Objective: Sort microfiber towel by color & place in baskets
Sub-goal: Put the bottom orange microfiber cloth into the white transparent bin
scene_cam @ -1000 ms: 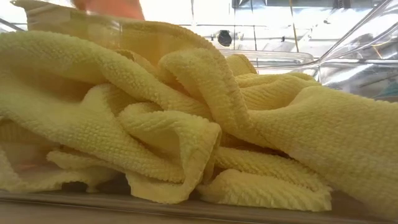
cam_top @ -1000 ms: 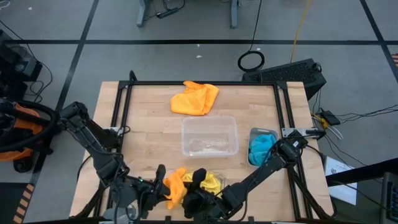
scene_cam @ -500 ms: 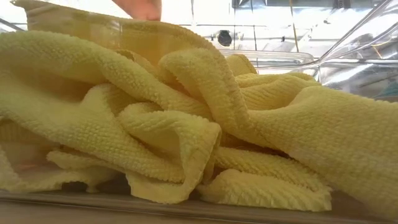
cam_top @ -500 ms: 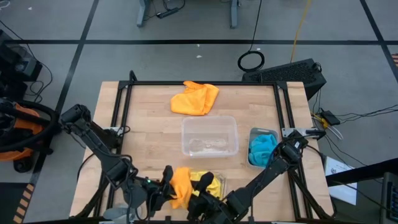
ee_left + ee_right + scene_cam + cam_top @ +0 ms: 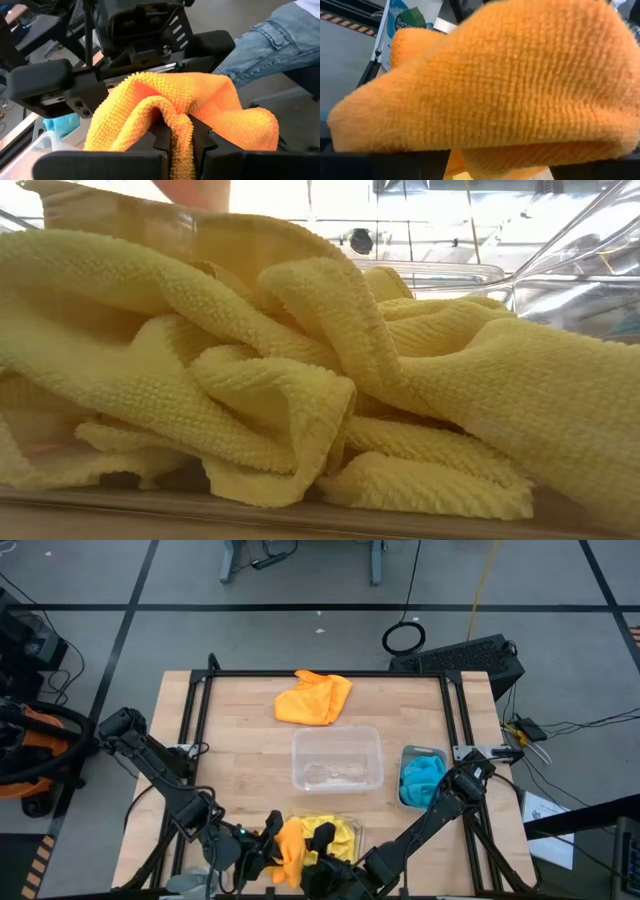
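The left gripper (image 5: 181,142) has its fingers clenched on a limp, light orange towel (image 5: 200,107) at a bunched fold; the right gripper's (image 5: 325,858) fingers probably hidden, cannot tell.

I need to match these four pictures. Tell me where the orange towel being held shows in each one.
High view: orange towel at the table's near edge, left end effector shut on it, beside the yellow towels.
Low view: only an orange sliver at the top edge, behind the yellow towels.
Left wrist view: centre, pinched.
Right wrist view: fills the picture.
Shared landmark in the high and low views: the yellow towels.
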